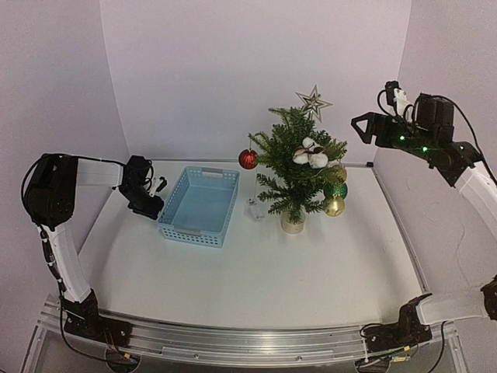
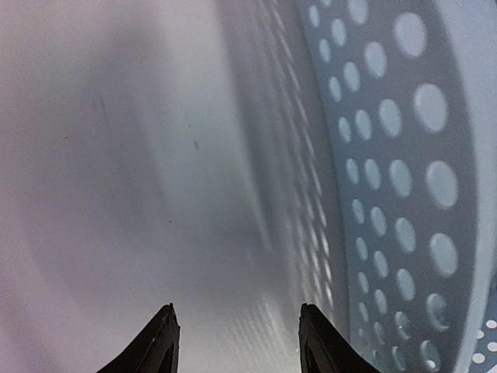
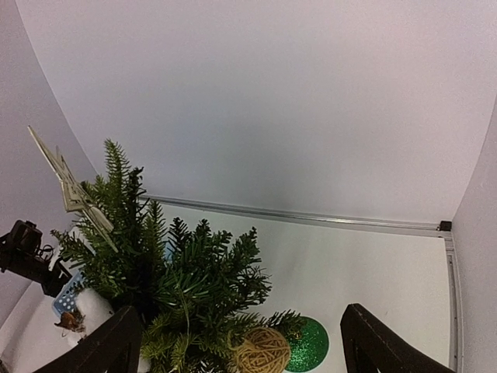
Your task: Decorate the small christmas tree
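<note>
1. Tree (image 1: 299, 172) stands upright on its round wooden base on the table (image 1: 256, 272), about 1 o'clock from table centre, to the right of the basket (image 1: 200, 207) and not touching it.
2. On the tree: star (image 1: 313, 102) at 12 o'clock, tilted. Red ball (image 1: 248, 159) hangs off the 9 o'clock side. White cotton tuft (image 1: 311, 154) sits near the middle. Green ball (image 1: 336, 189) and gold ball (image 1: 335, 206) are at 4 o'clock.
3. Small clear thing (image 1: 255, 208) lies on the table between basket and tree base; can't tell what it is.
4. Left claw (image 1: 154, 208) is low, just beside the basket's 9 o'clock wall. In the wrist view the left claw (image 2: 237, 311) has its fingers partly spread, nothing between them, and the perforated basket wall (image 2: 404, 179) is close on its right.
5. Right claw (image 1: 359, 128) is up in the air at 2 o'clock of the tree, well apart from it. In the wrist view the right claw (image 3: 239, 311) is spread wide and empty, with the tree at the lower left of the view.
</note>
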Tool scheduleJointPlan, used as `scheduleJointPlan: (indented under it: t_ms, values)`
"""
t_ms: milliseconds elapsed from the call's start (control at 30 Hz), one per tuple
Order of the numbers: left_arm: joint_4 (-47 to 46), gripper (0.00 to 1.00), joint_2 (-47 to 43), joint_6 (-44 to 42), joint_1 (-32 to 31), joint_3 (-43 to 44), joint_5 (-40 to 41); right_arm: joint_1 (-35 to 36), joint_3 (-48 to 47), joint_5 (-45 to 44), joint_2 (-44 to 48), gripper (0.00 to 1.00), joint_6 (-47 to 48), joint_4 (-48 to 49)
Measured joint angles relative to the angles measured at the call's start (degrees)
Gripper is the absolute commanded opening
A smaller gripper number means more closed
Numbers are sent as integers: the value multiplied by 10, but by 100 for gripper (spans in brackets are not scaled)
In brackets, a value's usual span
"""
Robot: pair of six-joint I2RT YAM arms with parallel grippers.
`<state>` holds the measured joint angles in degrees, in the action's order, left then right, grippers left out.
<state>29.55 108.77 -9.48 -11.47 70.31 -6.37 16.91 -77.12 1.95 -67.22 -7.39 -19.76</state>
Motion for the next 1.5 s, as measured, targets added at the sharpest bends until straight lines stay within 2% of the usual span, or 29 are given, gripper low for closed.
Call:
scheduleJointPlan:
  t_ms: [333,500,767,900,1033,1100,1233,1367,1500]
  values:
    - [2,52,-14,7,-21,-7,-18,-18,-2,-182,-17,88,-20,-52]
    - [2,53,-18,11,-33,-20,-25,-68,4,-215,-34,88,-39,-74]
    - [4,53,-30,11,-48,-34,-25,-156,68,-195,-40,88,-60,-82]
    - [4,53,-42,10,-44,-34,-25,-192,132,-160,-43,88,-55,-64]
    - [4,53,-59,9,-31,-33,-25,-201,207,-119,-36,88,-45,-29]
    - [9,58,-67,6,-26,-29,-25,-202,231,-104,-31,88,-42,-15]
    - [40,77,-85,-8,-32,3,-33,-206,262,-80,-17,88,-37,12]
    - [55,82,-105,-11,-52,34,-54,-207,274,-64,-6,88,-34,35]
    - [62,82,-110,-4,-66,34,-70,-207,281,-48,7,88,-33,48]
